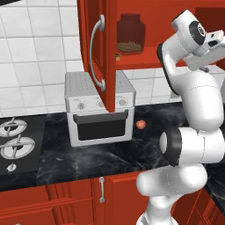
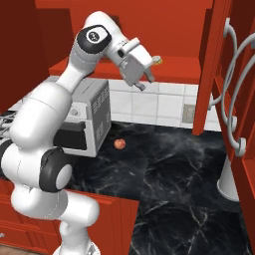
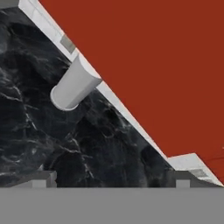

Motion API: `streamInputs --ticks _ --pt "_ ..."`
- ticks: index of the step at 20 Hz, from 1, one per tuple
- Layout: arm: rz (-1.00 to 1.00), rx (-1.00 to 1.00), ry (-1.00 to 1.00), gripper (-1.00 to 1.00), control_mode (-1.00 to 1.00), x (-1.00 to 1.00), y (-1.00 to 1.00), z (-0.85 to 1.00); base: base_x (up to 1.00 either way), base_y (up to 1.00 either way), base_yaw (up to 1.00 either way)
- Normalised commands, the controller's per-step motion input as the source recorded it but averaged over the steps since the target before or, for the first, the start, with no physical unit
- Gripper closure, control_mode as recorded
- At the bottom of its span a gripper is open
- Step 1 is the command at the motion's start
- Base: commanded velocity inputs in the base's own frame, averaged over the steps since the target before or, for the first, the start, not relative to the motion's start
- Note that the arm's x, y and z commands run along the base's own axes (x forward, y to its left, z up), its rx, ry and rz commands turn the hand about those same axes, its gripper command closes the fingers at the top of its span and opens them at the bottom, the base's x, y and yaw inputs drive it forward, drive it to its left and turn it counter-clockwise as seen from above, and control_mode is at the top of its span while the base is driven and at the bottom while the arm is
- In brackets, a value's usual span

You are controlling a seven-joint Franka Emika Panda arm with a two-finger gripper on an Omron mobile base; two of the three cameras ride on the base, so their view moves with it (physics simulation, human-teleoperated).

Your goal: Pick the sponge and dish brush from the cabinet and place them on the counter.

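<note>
The cabinet (image 1: 94, 26) hangs open, and its red inner shelf (image 2: 174, 67) runs behind my hand. Back from the shelf's front edge sits a small yellow-green thing (image 2: 158, 61), apparently the sponge (image 1: 117, 56). The dish brush is hidden. My gripper (image 2: 145, 81) is open and empty, just below and in front of the shelf edge, close to the left of the sponge in the right base view. In the hand view its fingertips (image 3: 43, 178) point down at the black marble counter (image 3: 26, 131) under the cabinet's red underside (image 3: 153, 65).
A dark jar (image 1: 130, 33) stands on the shelf. On the counter are a silver toaster oven (image 1: 99, 107), a small red fruit (image 1: 140, 124) and a white cylinder (image 2: 229, 182). The open doors with curved handles (image 2: 231, 74) jut out on the right, and the stovetop (image 1: 17, 143) lies left.
</note>
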Motion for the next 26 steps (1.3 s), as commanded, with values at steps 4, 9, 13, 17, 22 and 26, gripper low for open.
streamInputs --ticks 4,9,13,17,22,26 --pt "0.05 0.10 -0.11 -1.00 -1.00 -0.19 0.32 -0.15 0.00 0.00 0.00" --pt "0.01 0.14 -0.11 -1.00 -1.00 -0.14 0.10 -0.04 0.00 0.00 0.00" --pt "-0.11 0.08 -0.15 -1.00 -1.00 -0.01 0.21 0.06 0.00 0.00 0.00" --pt "-0.10 0.07 -0.16 -1.00 -1.00 0.05 0.19 0.16 0.00 0.00 0.00" --pt "-0.01 0.06 -0.07 -1.00 -1.00 0.34 0.33 0.02 0.00 0.00 0.00" --pt "0.04 0.06 -0.16 -1.00 -1.00 0.24 0.30 -0.11 0.00 0.00 0.00"
